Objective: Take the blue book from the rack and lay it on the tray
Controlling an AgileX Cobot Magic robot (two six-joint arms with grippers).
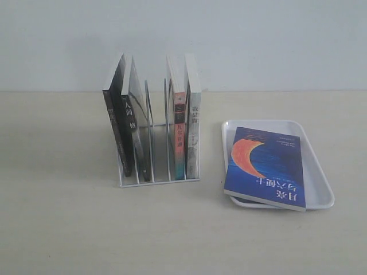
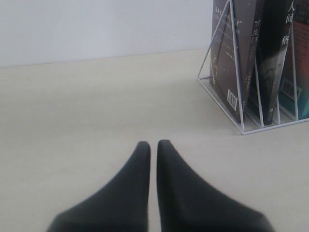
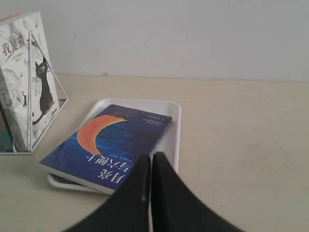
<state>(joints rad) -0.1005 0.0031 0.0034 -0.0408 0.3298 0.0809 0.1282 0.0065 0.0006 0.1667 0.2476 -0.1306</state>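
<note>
Right gripper (image 3: 150,157) is hovering near the blue book (image 1: 266,166), which is lying on the tray (image 1: 316,165); jaws pressed together, empty. Left gripper (image 2: 152,145) is pointing past the rack (image 1: 166,181), also closed and empty.

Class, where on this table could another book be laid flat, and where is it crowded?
Bare table lies left of the rack and along the front before rack and tray. The gap between them is narrow. Crowded: the blue book covers most of the tray, overhanging its near rim.
</note>
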